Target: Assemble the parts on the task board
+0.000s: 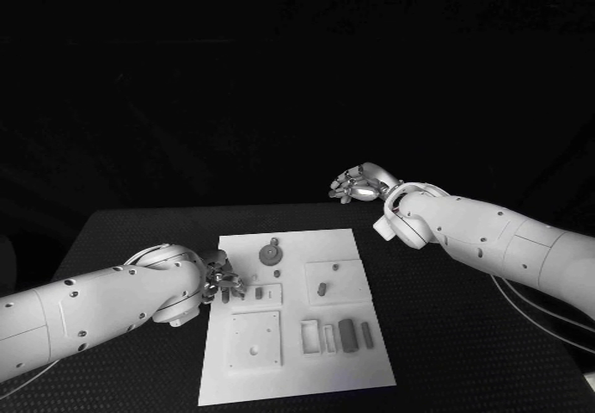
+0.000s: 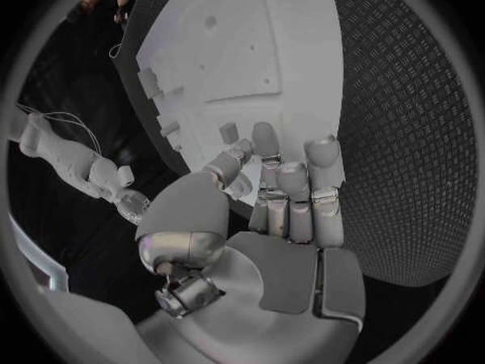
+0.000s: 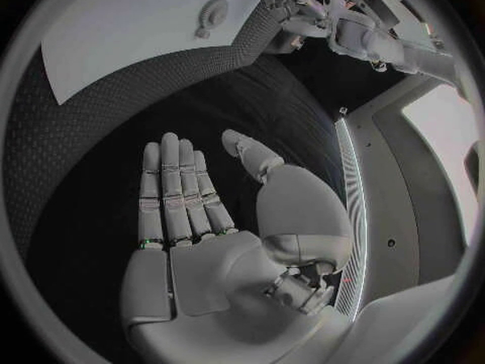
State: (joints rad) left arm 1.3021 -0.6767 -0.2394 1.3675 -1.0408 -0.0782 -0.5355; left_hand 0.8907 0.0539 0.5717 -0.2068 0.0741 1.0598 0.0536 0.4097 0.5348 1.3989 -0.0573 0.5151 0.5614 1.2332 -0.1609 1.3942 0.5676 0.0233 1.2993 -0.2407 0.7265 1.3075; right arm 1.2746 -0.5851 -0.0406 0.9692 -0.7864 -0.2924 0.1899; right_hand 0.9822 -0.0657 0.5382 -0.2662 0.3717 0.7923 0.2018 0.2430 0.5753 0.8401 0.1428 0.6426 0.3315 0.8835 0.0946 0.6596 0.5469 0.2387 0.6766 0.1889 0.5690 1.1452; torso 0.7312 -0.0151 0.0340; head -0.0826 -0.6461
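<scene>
Left hand (image 1: pixel 221 282) is hovering at the left edge of the task board (image 1: pixel 297 391), fingers bunched and curling in toward the thumb. Whether it is pinching a part, can't tell: wrist view shows fingertips (image 2: pixel 265 141) over the board edge with nothing clearly between them. My read: it's lined up to work the small slotted block (image 1: pixel 261 293) just beside it.

Right hand (image 1: pixel 357 183) is sitting beyond the board's far right corner, past the black table's far edge, palm flat, fingers straight and side by side (image 3: pixel 174 188), holding nothing. Looks parked clear so the left has room.

Parts are all lying on the board:
- round gear-like piece (image 1: pixel 269 253) near the far edge, with a peg standing above it
- square plate (image 1: pixel 336 280) at mid right, a short upright pin (image 1: pixel 322 289) on it
- bigger square plate (image 1: pixel 254 339) at near left, with a few holes
- rectangular frames (image 1: pixel 320 336) and darker bars (image 1: pixel 348 334) at near right

Board is smooth, matte white, rigid. Table surface is textured, a fine diamond-pattern mat, so decent grip. Hands are bare metal with pale pads. Assembly looks barely begun.
</scene>
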